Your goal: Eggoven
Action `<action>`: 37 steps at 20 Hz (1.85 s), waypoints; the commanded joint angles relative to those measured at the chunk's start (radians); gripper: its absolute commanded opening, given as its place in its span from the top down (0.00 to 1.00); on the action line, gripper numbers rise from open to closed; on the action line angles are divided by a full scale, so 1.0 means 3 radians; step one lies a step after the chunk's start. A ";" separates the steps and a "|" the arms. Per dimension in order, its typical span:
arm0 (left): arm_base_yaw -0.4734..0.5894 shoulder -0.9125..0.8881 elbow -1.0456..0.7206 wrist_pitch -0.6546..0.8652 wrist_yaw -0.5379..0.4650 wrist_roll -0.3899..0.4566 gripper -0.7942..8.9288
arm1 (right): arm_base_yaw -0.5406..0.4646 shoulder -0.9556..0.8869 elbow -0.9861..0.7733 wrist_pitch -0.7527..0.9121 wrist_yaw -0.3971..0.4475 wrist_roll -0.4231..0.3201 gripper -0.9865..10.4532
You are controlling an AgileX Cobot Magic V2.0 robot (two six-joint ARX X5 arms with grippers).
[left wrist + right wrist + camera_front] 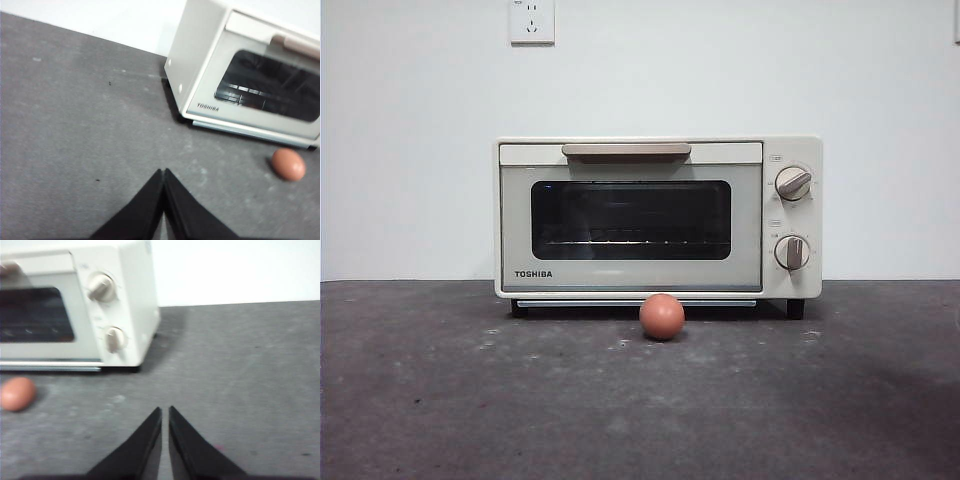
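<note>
A cream TOSHIBA toaster oven (658, 218) stands on the dark grey table (440, 400), at the table's far edge, close to the white wall (410, 150). Its door with the dark glass window (631, 220) is closed, and a wire rack is visible behind the glass. A long beige handle (626, 149) runs along the top of the door. On the right side of the oven's front there are two round knobs, the upper knob (793, 183) and the lower knob (792, 252), one above the other.

A small reddish-brown egg (662, 316) lies on the table just in front of the oven, near the middle of the door. It rests on the bare table surface, and from the wrist views it is apart from the oven, not touching it.

The left end effector (164, 172) hangs above the bare table, well apart from the egg (288, 164) and from the oven (240, 75). Its two black jaws are pressed together and hold nothing.

The right end effector (165, 411) is also above the bare table, on the side of the oven (80, 305) where the knobs are, well apart from the egg (17, 394). Its jaws are nearly together, with only a thin slit between them, and they hold nothing.

A white wall socket (532, 21) is on the wall above the oven.
</note>
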 commanded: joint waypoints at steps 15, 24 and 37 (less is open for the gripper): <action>0.0008 0.0051 0.0318 -0.0075 0.0367 -0.0950 0.91 | -0.0001 0.0005 0.0429 -0.0099 -0.0243 0.0834 0.91; 0.0008 0.0576 0.1181 -0.0796 0.0731 -0.0520 0.91 | 0.0001 0.0415 0.1326 -0.1003 -0.0650 0.0604 0.91; -0.0042 0.1345 0.2235 -0.2113 0.1207 0.0637 0.91 | 0.0315 0.1432 0.2333 -0.2130 -0.1563 0.0020 0.91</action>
